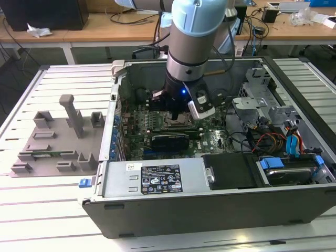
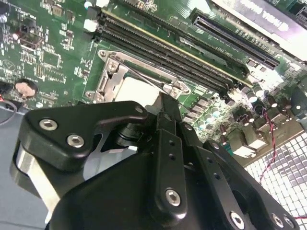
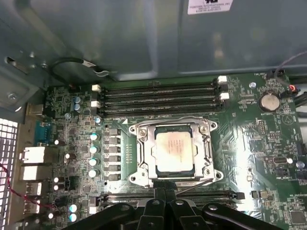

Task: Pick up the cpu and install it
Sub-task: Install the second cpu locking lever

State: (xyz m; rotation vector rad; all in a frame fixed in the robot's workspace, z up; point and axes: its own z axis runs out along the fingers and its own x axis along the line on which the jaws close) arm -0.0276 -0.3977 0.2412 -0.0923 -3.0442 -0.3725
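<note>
Already cpu point(image 3: 174, 151) lies flat inside socket frame point(image 3: 142, 158) near middle of motherboard point(image 3: 268, 158), just below memory slots point(image 3: 158, 98) in first wrist view; pale top also in second wrist view point(image 2: 136, 93). Gripper point(image 2: 165, 103) hangs directly over socket, inside open computer case point(image 1: 157, 181); it is shut and empty. Pick and placement look done. Socket clamping, if any, unjudgeable. Grey fixture tray point(image 1: 52, 142) sits on table outside case.

Little print can be made out. A black-and-white label point(image 1: 161, 179) sits on the power supply cover point(image 1: 118, 184), lower centre of the exterior view. In the first wrist view a white sticker point(image 3: 211, 5) is on the case wall point(image 3: 144, 38), and tiny white lettering dots the motherboard point(image 3: 268, 143).
</note>
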